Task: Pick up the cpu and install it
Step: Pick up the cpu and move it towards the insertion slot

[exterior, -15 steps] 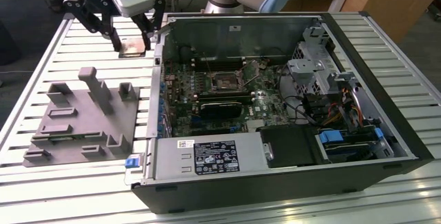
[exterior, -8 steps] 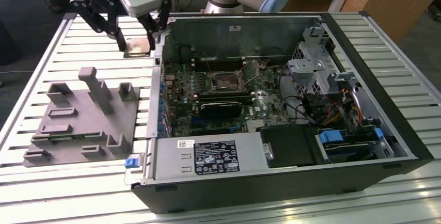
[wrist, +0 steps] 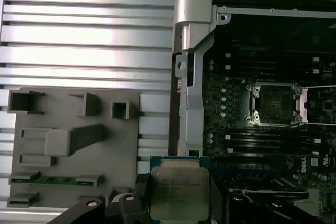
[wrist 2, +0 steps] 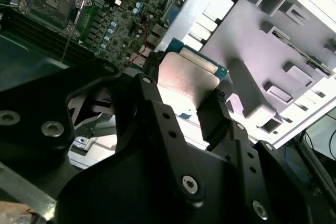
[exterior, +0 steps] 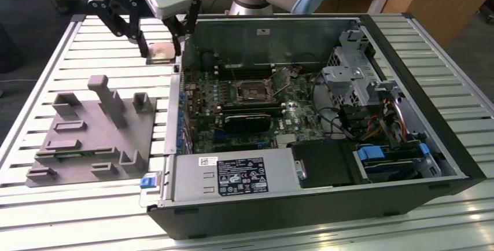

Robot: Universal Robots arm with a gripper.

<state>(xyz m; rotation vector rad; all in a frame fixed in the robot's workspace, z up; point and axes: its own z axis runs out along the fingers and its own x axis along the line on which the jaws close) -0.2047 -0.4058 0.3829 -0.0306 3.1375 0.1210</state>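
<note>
The gripper (exterior: 161,50) is clamping the cpu (wrist: 176,190) flat between its jaws and holding it over the slatted table (wrist: 79,35). The grey fixture block (wrist: 68,145) is sitting to one side of the jaws and the computer case wall (wrist: 184,77) just to the other. The pick-up is looking done and the carry is in hand, with the open socket (wrist: 274,103) lying well apart from the jaws, beyond that wall. Seating the chip is likely calling for a level hold, clearance over the wall and square alignment with the socket frame.
</note>
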